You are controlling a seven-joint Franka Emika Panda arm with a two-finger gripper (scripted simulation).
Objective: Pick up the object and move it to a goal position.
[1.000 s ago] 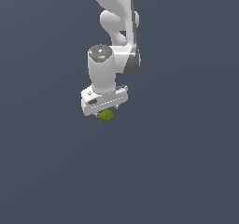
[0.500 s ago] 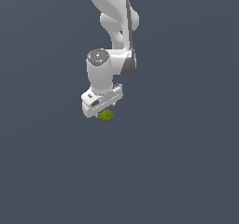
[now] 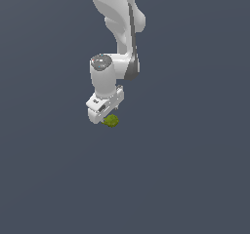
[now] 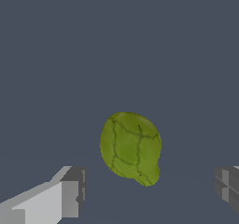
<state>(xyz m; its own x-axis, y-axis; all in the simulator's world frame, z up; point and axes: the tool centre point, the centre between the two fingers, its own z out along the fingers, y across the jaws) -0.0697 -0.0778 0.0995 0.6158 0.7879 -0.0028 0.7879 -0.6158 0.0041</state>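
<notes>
Gripper [image 4: 147,192]: I see the two fingers spread wide, one finger [image 4: 65,195] on each side, and nothing is held between them

Object [image 4: 130,144]: the small lumpy green blob lies in the gap between the fingers, touching neither; in the exterior view the object [image 3: 112,121] sits just under the gripper [image 3: 103,115]

Progress: I judge the approach is nearly done; the closing, the lift and the carry to the goal are left, and I see no goal marker

Arm pose: the arm [image 3: 119,28] comes down from above, wrist pointing down over the object, hand low near the grey surface [image 3: 195,179]
</notes>
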